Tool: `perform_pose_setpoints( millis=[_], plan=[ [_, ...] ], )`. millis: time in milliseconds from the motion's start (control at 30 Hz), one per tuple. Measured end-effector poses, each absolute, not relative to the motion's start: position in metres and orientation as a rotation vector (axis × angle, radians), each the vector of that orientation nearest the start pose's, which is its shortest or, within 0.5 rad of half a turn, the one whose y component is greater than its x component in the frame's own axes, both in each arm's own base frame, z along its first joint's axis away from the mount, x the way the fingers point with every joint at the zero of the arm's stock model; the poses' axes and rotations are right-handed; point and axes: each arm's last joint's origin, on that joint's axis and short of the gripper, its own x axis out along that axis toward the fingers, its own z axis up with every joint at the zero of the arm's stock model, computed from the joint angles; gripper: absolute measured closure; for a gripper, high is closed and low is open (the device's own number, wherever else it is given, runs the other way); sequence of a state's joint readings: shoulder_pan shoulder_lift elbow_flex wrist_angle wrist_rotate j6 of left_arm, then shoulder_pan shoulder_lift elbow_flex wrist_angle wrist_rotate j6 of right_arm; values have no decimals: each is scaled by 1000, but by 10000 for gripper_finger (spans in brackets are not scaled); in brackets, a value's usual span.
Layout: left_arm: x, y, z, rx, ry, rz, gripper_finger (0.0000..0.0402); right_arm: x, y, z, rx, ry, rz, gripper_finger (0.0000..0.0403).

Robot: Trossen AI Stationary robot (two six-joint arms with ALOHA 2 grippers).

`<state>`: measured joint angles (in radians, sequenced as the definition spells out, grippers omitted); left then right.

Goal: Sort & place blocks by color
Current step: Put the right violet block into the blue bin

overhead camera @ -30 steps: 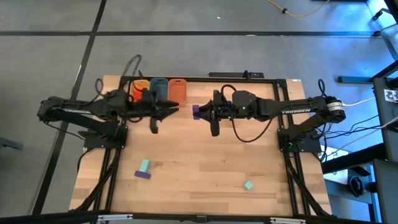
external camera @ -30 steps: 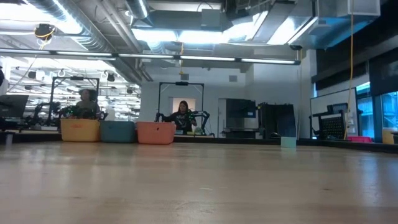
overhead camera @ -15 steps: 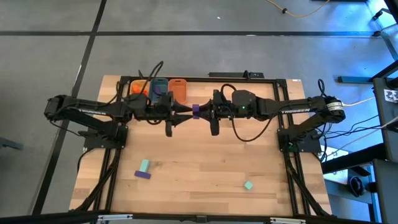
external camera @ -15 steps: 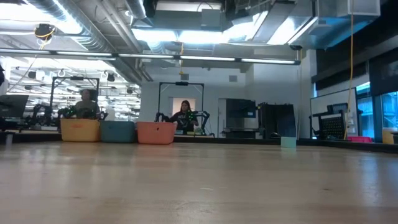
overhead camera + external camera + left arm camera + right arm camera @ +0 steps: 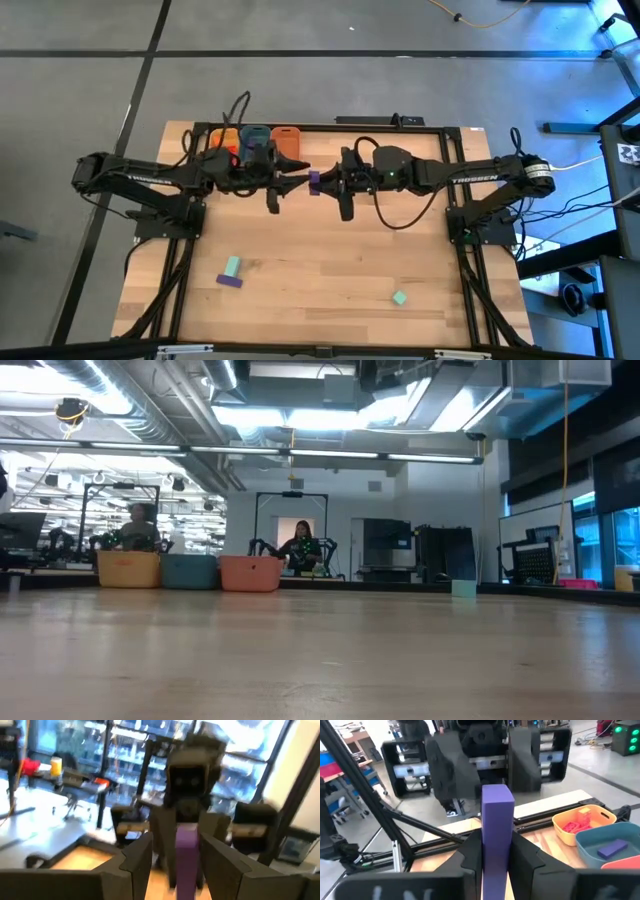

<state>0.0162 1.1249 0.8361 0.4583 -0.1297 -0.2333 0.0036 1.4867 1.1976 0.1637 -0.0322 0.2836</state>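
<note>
High view: the right claw (image 5: 318,181) pinched the purple block (image 5: 314,180) above the table (image 5: 330,270), near the orange tub (image 5: 254,134). The left claw (image 5: 298,178), spread, had advanced from beside that tub to flank the block, indicating a handover.

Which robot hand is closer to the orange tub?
Left. The left gripper hangs just in front of the orange tub; the right gripper, holding a purple block, is farther to its side.
</note>
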Motion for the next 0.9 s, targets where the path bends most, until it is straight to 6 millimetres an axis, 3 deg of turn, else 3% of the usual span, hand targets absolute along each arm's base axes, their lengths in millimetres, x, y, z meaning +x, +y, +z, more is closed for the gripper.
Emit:
perform_pose_setpoints(
  millis=[267,533,667,833,900],
  plan=[
    [277,6,328,-260,-159,41,250,346,2,340,285,150,18,343],
    [276,7,333,-235,-209,56,265,345,2,339,288,161,9,343],
    [276,7,331,-229,-191,56,293,345,2,339,286,161,9,343],
    [276,7,329,-242,-171,50,357,345,2,338,280,169,12,343],
    [276,7,330,-242,-172,49,357,345,2,338,281,167,12,343]
  ],
)
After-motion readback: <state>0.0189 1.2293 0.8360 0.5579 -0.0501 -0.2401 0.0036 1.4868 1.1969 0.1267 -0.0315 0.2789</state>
